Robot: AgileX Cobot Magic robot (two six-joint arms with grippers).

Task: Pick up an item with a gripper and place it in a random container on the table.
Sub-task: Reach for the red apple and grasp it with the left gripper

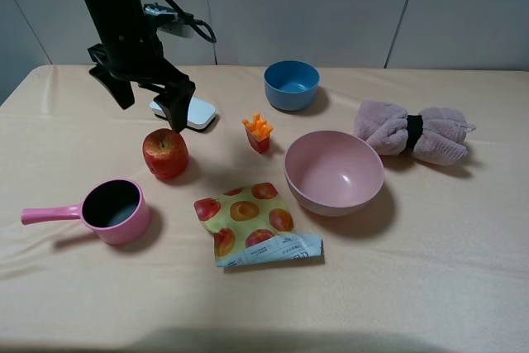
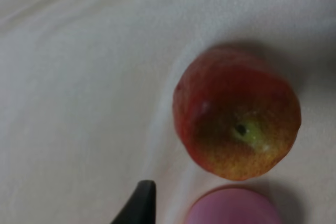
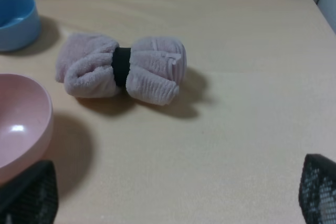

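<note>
Nearest the high camera lies a snack packet [image 1: 256, 225]; beyond it the red apple [image 1: 165, 153] rests on the table [image 1: 430, 287], near the pink saucepan [image 1: 116, 211]. The left gripper [image 1: 153, 103] hangs just above and behind the apple, jaws apart, empty.

From the left wrist, the apple sits clear of one dark fingertip [image 2: 139, 203].

From the right wrist, the right gripper [image 3: 173, 198] gapes wide, empty, facing a rolled towel [image 3: 123, 69].

This looks like the approach. Next: lower astride the apple, then close.

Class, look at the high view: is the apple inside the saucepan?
No, the apple sits on the table, apart from the saucepan, whose inside is empty.
</note>
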